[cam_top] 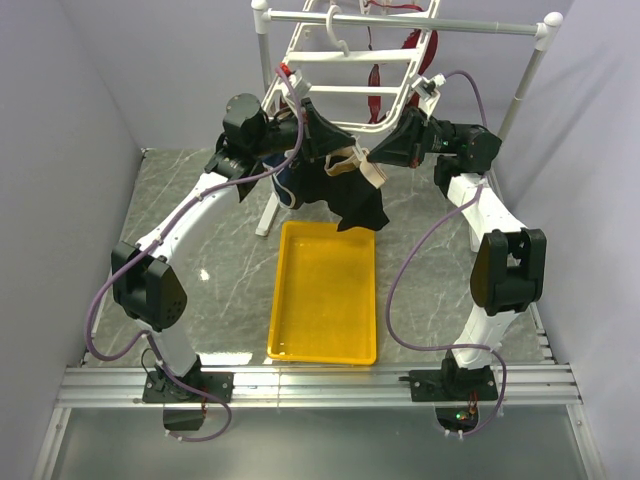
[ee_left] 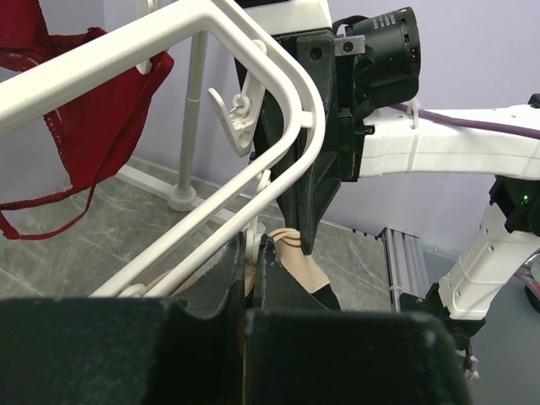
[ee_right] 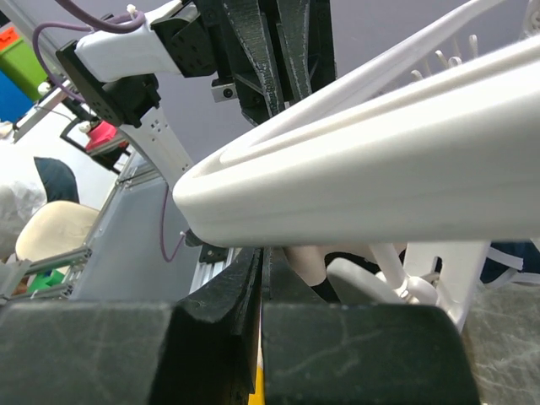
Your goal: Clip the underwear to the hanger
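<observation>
The underwear (cam_top: 360, 205), black with a beige waistband, hangs below the hanger (cam_top: 350, 90), a white rack of bars, above the far end of a yellow tray. My right gripper (cam_top: 372, 160) is shut on the waistband (ee_left: 299, 257); its black fingers (ee_left: 308, 202) show in the left wrist view. In the right wrist view my right gripper (ee_right: 262, 257) sits just under a rack bar (ee_right: 380, 169), with beige cloth (ee_right: 305, 268) beside it. My left gripper (cam_top: 335, 150) (ee_left: 251, 240) is shut on a small white clip dangling under the rack (ee_left: 169, 34). Beige cloth shows in its gap.
A yellow tray (cam_top: 275, 300) lies on the marble table between the arms. A white pole stand (cam_top: 400, 22) carries the rack. A red garment (cam_top: 375, 78) (ee_left: 101, 110) hangs on the rack. A navy pair (cam_top: 285, 182) hangs left of the underwear.
</observation>
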`<action>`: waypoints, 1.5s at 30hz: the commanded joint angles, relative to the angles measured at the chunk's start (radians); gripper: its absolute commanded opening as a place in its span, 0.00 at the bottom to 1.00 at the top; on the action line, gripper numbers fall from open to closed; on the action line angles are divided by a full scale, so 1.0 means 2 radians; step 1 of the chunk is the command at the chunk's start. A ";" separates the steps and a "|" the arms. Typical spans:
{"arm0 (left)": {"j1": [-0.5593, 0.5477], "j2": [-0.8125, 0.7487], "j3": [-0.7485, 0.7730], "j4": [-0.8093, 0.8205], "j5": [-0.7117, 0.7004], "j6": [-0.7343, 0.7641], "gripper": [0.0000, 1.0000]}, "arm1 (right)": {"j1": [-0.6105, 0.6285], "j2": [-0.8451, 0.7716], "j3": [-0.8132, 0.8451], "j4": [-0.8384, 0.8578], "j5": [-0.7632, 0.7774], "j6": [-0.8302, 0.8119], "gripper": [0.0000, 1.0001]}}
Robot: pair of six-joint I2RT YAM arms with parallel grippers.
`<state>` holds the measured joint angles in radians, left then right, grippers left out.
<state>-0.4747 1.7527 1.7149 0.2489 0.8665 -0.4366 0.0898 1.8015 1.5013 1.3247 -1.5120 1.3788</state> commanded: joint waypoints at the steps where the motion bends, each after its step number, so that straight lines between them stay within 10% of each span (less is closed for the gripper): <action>1: 0.009 0.005 0.002 -0.012 -0.024 0.031 0.00 | 0.006 -0.015 0.015 0.068 -0.065 -0.001 0.00; 31: 0.034 -0.076 -0.083 0.063 0.002 -0.052 0.96 | -0.017 0.003 0.026 0.085 -0.064 0.035 0.00; 40: 0.039 -0.142 -0.149 0.044 -0.014 -0.013 0.99 | -0.036 0.006 0.016 0.154 -0.065 0.113 0.37; 41: 0.041 -0.149 -0.153 0.037 -0.016 -0.011 0.99 | -0.040 0.011 0.018 0.169 -0.064 0.149 0.56; 45: 0.044 -0.161 -0.164 0.024 -0.022 -0.003 0.99 | -0.057 0.034 0.034 0.220 -0.064 0.235 0.75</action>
<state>-0.3962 1.4696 1.4021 0.3061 0.8436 -0.4801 0.0071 1.8263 1.5249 1.3479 -1.5074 1.6726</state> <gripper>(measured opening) 0.994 0.715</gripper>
